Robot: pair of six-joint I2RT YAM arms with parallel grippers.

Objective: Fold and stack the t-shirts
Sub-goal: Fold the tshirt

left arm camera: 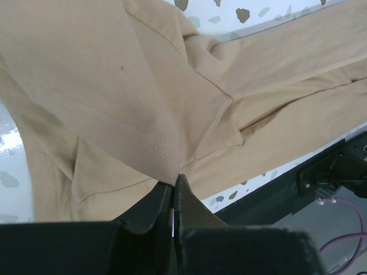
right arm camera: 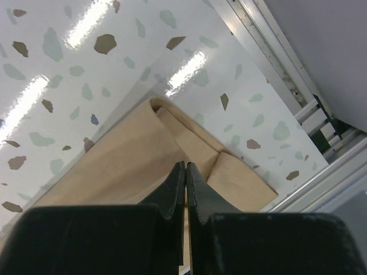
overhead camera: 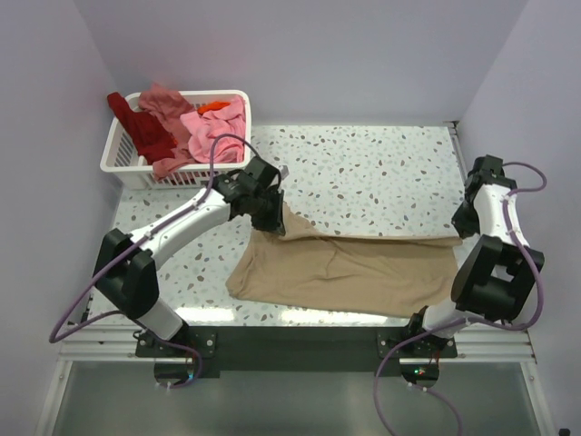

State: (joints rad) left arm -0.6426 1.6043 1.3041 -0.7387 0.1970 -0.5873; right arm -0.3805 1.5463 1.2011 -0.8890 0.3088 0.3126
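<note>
Nearest me, the tan shirt [overhead camera: 354,272] lies along the lower middle of the top view, by the table's [overhead camera: 381,173] near edge, its lower half flat and its upper edge drawn into a straight line between my two claws. The left claw [overhead camera: 270,207] is pinched tight on a raised bunch of that cloth at its upper left corner; in the left wrist view the fabric fans out from the closed tips [left arm camera: 175,182]. The right claw [right arm camera: 184,167] is narrow too, with a sliver of tan between the fingers, so I judge it grips the right end.

I read this as mid-fold on the first shirt. Next I'd carry both corners together toward the near hem, keeping the edge taut, then let go.

Farther off, upper left, the basket [overhead camera: 123,163] holds the other shirts [overhead camera: 195,127], unfolded.
</note>
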